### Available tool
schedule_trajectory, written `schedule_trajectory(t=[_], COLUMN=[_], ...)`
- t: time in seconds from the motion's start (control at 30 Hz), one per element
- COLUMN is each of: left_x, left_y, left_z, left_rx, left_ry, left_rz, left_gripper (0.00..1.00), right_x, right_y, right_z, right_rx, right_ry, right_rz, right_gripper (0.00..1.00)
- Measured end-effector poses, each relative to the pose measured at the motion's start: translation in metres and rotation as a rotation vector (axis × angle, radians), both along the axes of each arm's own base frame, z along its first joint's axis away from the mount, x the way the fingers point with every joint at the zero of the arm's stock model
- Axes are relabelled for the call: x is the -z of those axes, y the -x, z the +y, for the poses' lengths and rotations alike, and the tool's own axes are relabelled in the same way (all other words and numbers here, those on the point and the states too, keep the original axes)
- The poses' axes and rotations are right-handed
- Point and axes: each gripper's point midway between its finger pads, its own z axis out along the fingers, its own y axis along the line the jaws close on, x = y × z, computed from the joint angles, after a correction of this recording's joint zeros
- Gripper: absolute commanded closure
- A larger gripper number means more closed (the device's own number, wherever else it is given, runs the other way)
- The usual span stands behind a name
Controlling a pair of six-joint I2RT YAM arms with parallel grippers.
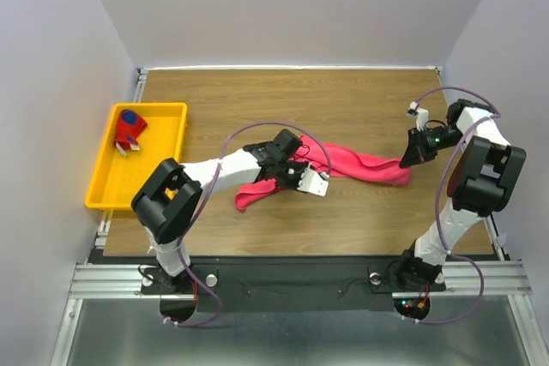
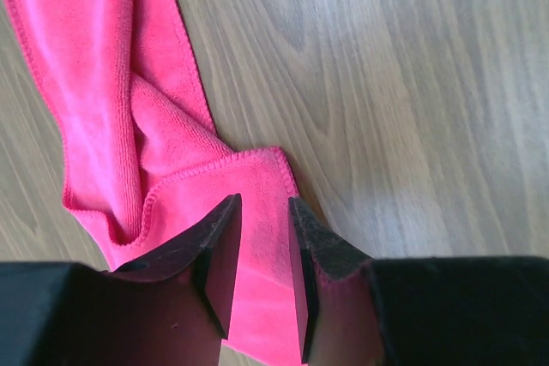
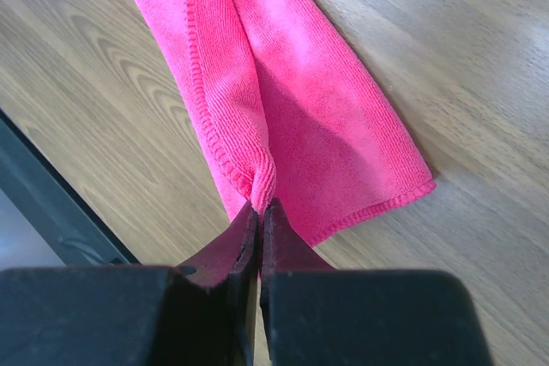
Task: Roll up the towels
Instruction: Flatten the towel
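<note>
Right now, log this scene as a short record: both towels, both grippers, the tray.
pink towel: unrolled, bunched lengthwise, stretched across the table between the two grippers
patterned towel: compact bundle in the far end of the tray
yellow tray: at the table's left edge, holds only the patterned towel
left gripper: jaws slightly apart, over a hemmed corner of the pink towel
right gripper: shut, pinching a fold at the pink towel's other end
rolling: not yet begun on the pink towel
</note>
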Motion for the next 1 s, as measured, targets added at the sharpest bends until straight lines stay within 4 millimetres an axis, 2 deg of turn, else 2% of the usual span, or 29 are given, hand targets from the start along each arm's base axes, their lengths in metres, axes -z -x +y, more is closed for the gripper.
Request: schedule_trajectory(t=[0.2, 0.5, 0.7, 0.9, 1.0], left_x=[0.020, 0.033, 0.042, 0.043, 0.043], left_y=[-0.004, -0.009, -0.013, -0.013, -0.013], left_z=[-0.006, -0.010, -0.011, -0.012, -0.013], left_rx=[0.036, 0.039, 0.037, 0.038, 0.041], left_ry=[-0.048, -0.061, -0.074, -0.072, -0.069], left_rz=[-0.057, -0.080, -0.087, -0.086, -0.087], left_gripper=[0.54, 0.54, 0.64, 0.90, 0.97], right_x=[0.001, 0.003, 0.003, 0.004, 0.004], right_y=[0.000, -0.001, -0.001, -0.002, -0.002], right_z=[0.000, 0.000, -0.001, -0.001, -0.001], right_rx=[0.000, 0.000, 0.000, -0.001, 0.000], right_ry=[-0.001, -0.002, 0.000, 0.001, 0.001], right_rz=[0.003, 0.005, 0.002, -0.001, -0.001], right_gripper=[0.99, 0.99, 0.99, 0.99, 0.99])
